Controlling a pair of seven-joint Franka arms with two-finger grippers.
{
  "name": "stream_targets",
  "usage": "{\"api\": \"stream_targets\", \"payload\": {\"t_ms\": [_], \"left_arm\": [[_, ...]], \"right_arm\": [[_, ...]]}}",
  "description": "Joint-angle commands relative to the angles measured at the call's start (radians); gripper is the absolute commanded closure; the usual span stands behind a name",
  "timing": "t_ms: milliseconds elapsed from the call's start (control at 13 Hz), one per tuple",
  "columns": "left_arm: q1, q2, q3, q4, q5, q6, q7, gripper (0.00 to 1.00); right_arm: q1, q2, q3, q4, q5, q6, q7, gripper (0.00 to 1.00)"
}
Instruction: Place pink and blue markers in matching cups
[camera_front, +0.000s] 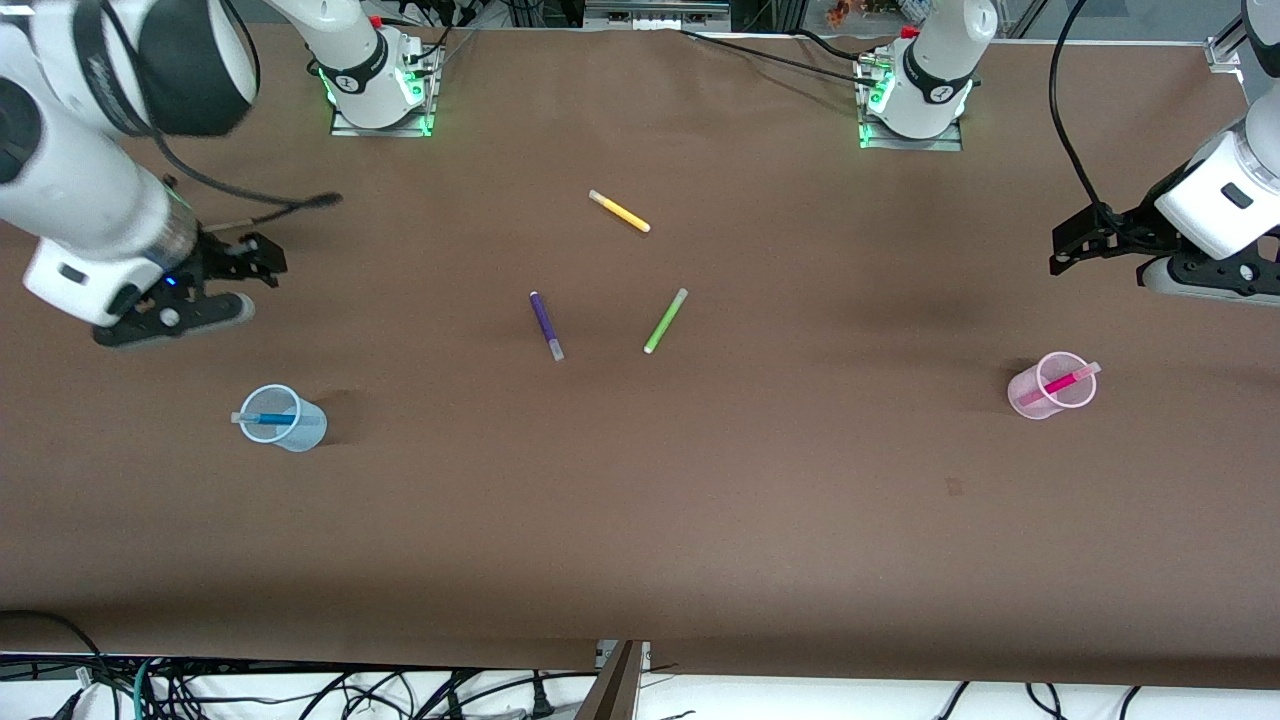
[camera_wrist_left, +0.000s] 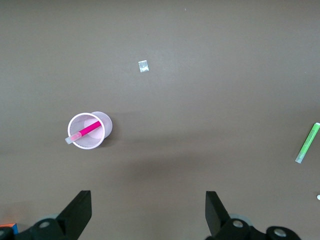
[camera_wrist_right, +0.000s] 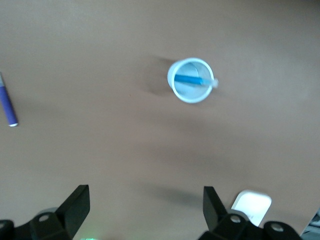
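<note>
The pale pink cup (camera_front: 1028, 404) stands toward the left arm's end of the table with the pink marker (camera_front: 1060, 382) leaning inside it. The light blue cup (camera_front: 306, 434) stands toward the right arm's end with the blue marker (camera_front: 262, 418) inside it. My left gripper (camera_front: 1062, 248) hangs open and empty in the air, away from the pink cup (camera_wrist_left: 103, 123) and its pink marker (camera_wrist_left: 88, 130). My right gripper (camera_front: 262, 262) hangs open and empty, away from the blue cup (camera_wrist_right: 193, 96) and its blue marker (camera_wrist_right: 192, 80). The left gripper (camera_wrist_left: 148, 205) and right gripper (camera_wrist_right: 146, 200) show wide gaps.
A yellow pen (camera_front: 619, 211), a purple pen (camera_front: 546, 325) and a green pen (camera_front: 665, 320) lie mid-table. The green pen (camera_wrist_left: 307, 143) and a small white scrap (camera_wrist_left: 143, 66) show in the left wrist view, the purple pen (camera_wrist_right: 7, 105) in the right.
</note>
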Motion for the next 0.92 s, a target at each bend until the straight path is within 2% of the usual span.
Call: {"api": "stream_targets", "payload": {"t_ms": [0,154,385,538,692,846], "left_arm": [[0.011,-0.015,-0.006,-0.001,-0.027,-0.012,0.026,0.00],[0.010,-0.013,-0.006,-0.003,-0.027,-0.012,0.027,0.00],[0.011,-0.013,-0.006,-0.005,-0.027,-0.012,0.027,0.00],[0.010,-0.013,-0.006,-0.005,-0.027,-0.012,0.027,0.00],[0.011,-0.013,-0.006,-0.005,-0.027,-0.013,0.027,0.00],[0.011,-0.013,-0.006,-0.005,-0.027,-0.013,0.027,0.00]], "right_arm": [[-0.097,-0.079,-0.008,-0.037,0.074,-0.034,-0.003,0.00],[-0.104,-0.140,-0.075,-0.012,0.094,-0.074,-0.039,0.00],[-0.104,-0.154,-0.085,-0.005,0.088,-0.098,-0.210,0.00],[-0.104,-0.155,-0.080,-0.005,0.106,-0.121,-0.061,0.00],[-0.104,-0.157,-0.076,-0.005,0.183,-0.146,0.121,0.00],[-0.104,-0.155,-0.056,-0.003,0.185,-0.166,0.132,0.00]]}}
